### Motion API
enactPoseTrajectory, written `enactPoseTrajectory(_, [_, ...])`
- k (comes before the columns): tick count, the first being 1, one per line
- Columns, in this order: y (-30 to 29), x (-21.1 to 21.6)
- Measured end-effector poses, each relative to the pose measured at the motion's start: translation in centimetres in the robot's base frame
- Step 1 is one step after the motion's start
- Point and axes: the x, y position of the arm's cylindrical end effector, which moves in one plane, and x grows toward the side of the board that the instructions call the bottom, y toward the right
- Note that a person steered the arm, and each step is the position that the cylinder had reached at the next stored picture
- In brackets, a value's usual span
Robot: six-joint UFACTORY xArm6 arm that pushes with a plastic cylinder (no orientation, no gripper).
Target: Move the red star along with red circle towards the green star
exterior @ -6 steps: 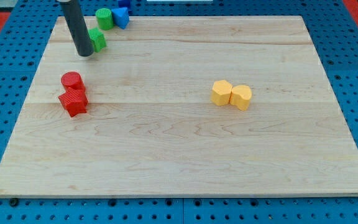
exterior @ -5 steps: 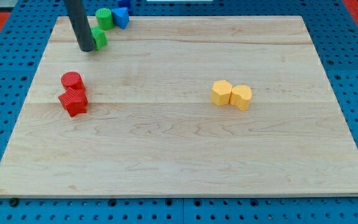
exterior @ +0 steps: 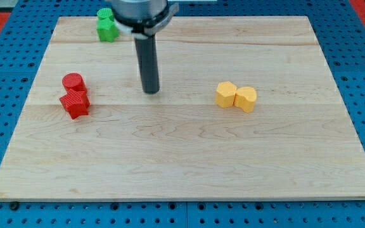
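The red star point(exterior: 75, 104) lies at the board's left, touching the red circle point(exterior: 73, 82) just above it. The green star point(exterior: 108, 30) sits near the top left, against a green round block point(exterior: 104, 15) above it. My tip point(exterior: 151, 91) rests on the board in the middle, well to the right of the red pair and below and right of the green star. It touches no block.
Two yellow blocks point(exterior: 227, 94) point(exterior: 246, 99) sit side by side right of centre. The arm's body point(exterior: 141, 9) hangs over the top edge and hides what is behind it. The wooden board point(exterior: 189, 171) lies on a blue pegboard.
My tip has moved from beside the green star, at the top left, down and right to the middle of the board. The green star has shifted slightly up. The blue block is now hidden.
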Motion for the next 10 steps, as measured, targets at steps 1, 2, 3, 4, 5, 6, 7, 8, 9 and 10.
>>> enactPoseTrajectory(1, [-4.3,5.3])
enactPoseTrajectory(2, [-5.8,6.2])
enactPoseTrajectory(3, [-10.0,4.3])
enactPoseTrajectory(4, [-12.7,2.5])
enactPoseTrajectory(5, [-15.4,1.8])
enactPoseTrajectory(6, [-14.1,0.7])
enactPoseTrajectory(7, [-12.3,-2.3])
enactPoseTrajectory(8, [-12.2,-5.6])
enactPoseTrajectory(9, [-11.8,-6.0])
enactPoseTrajectory(10, [-11.8,-6.0])
